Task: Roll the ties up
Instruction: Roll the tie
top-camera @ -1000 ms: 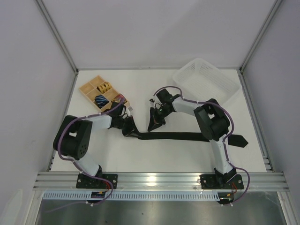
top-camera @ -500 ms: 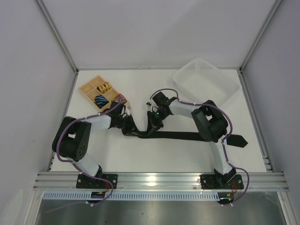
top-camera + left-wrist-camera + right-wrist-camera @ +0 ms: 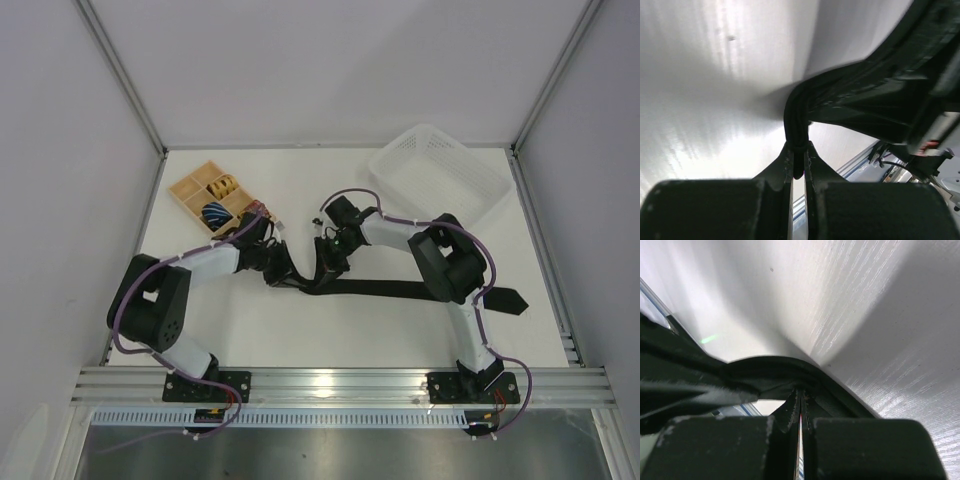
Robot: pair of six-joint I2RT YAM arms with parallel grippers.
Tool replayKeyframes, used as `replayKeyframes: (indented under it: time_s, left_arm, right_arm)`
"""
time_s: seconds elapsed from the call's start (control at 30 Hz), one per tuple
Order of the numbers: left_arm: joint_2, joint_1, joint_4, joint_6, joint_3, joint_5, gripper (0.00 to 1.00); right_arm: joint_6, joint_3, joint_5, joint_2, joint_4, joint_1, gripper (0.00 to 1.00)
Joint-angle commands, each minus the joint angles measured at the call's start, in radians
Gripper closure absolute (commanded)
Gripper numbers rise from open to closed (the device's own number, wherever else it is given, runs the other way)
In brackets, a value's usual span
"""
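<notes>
A black tie (image 3: 385,289) lies stretched across the table, its pointed wide end (image 3: 508,301) at the right. My left gripper (image 3: 276,274) is shut on the tie's folded left end; the wrist view shows the black fabric (image 3: 796,120) pinched between the fingers. My right gripper (image 3: 328,270) is shut on the tie just to the right of it; its wrist view shows the fabric (image 3: 775,371) clamped at the fingertips (image 3: 794,405). The two grippers are close together and hold the end a little above the table.
A wooden compartment box (image 3: 215,197) with a yellow coil and a blue patterned coil stands at the back left. A white plastic basket (image 3: 440,175) stands at the back right. The right arm's elbow (image 3: 450,260) hangs over the tie's middle.
The right gripper has barely moved and is still at the tie end, close to the left gripper. The tie's strip has shifted slightly. The left gripper has edged up and right.
</notes>
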Motion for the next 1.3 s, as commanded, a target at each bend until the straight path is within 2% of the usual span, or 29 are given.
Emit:
replayKeyframes:
  time_s: [0.0, 0.17, 0.67, 1.03, 1.27]
  left_arm:
    - [-0.062, -0.028, -0.026, -0.032, 0.081, -0.021, 0.99]
    - [-0.067, -0.045, -0.048, -0.048, 0.124, -0.034, 1.00]
    - [0.053, -0.105, -0.060, -0.048, 0.182, -0.070, 1.00]
    - [0.165, -0.129, -0.072, -0.055, 0.225, -0.127, 1.00]
    - [0.194, -0.139, -0.054, -0.054, 0.219, -0.133, 0.99]
  right_arm:
    - [-0.014, 0.024, 0.018, -0.002, 0.007, -0.001, 1.00]
    - [0.000, 0.014, -0.005, -0.017, 0.027, -0.001, 1.00]
    - [0.076, 0.011, -0.078, 0.006, 0.105, -0.024, 1.00]
    - [0.067, -0.017, -0.026, -0.019, 0.058, -0.029, 1.00]
    - [0.053, -0.049, -0.005, -0.066, 0.045, -0.075, 1.00]
